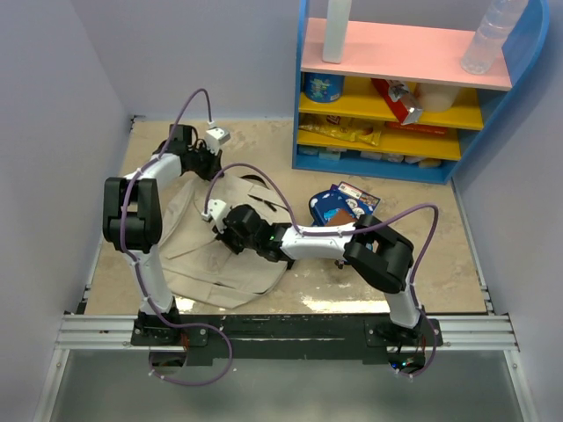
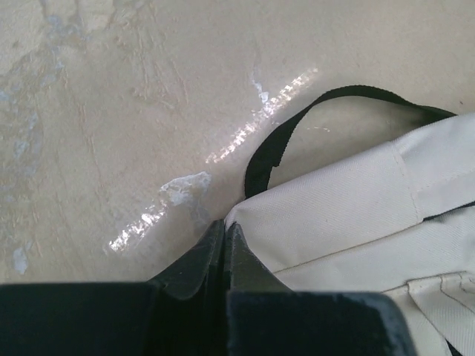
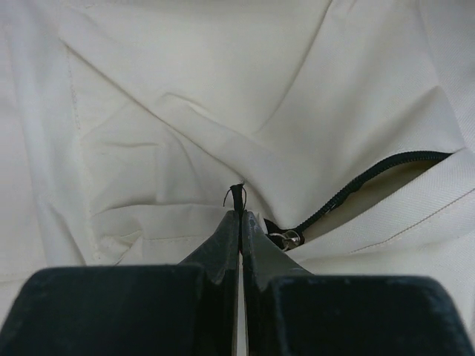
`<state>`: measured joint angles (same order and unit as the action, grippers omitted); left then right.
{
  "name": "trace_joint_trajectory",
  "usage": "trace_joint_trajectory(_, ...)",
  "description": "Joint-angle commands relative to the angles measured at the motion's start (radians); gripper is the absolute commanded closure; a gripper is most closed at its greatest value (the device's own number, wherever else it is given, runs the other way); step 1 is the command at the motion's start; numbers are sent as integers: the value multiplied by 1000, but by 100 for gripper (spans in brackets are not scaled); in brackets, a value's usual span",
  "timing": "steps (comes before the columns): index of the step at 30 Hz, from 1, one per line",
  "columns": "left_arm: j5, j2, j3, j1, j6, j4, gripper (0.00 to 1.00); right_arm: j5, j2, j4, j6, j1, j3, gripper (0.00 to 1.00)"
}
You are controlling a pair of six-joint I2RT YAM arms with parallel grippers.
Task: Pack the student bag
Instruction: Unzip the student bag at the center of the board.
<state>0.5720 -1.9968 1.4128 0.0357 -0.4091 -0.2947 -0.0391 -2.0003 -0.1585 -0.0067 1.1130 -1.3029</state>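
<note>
The student bag (image 1: pixel 211 264), a beige canvas backpack, lies flat between the two arms. At its far edge my left gripper (image 1: pixel 206 163) is shut, its tips (image 2: pixel 225 224) pinched at a corner of the bag's cream fabric (image 2: pixel 334 208), beside the black carry loop (image 2: pixel 297 122). My right gripper (image 1: pixel 220 223) rests on the bag's middle. Its jaws (image 3: pixel 239 213) are shut on a black zipper pull (image 3: pixel 237 195) that sticks up between the tips. The metal slider (image 3: pixel 286 239) sits just right of them, with the dark zipper (image 3: pixel 371 178) running up to the right, slightly parted.
A blue pouch and a printed book (image 1: pixel 341 204) lie to the right of the bag. A blue shelf unit (image 1: pixel 396 97) with pink and yellow boards holds packets and bottles at the back right. Grey walls close in on the left and back.
</note>
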Motion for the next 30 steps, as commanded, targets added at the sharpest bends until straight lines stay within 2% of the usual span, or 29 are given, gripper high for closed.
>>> trace_joint_trajectory(1,-158,55,11,-5,104,253,100,74,18,-30,68,83,-9,100)
trace_joint_trajectory(3,-204,49,9,-3,121,265,100,79,26,-38,76,109,-4,100)
trace_joint_trajectory(7,-181,47,12,-2,118,246,100,33,23,-29,83,123,-7,100)
trace_joint_trajectory(9,-98,53,18,-2,84,180,100,-78,18,-15,82,117,-13,100)
trace_joint_trajectory(13,72,52,73,0,-2,5,100,-183,9,-10,71,52,-35,100)
trace_joint_trajectory(16,153,55,92,0,-49,-93,100,-161,2,-48,97,-19,-51,100)
trace_joint_trajectory(20,216,79,89,0,-40,-136,100,-118,-49,-29,79,-38,-128,100)
trace_joint_trajectory(25,239,81,98,1,-5,-135,100,-47,-101,-30,102,-33,-183,100)
trace_joint_trajectory(30,194,72,89,1,52,-65,100,-6,-104,-32,106,8,-170,100)
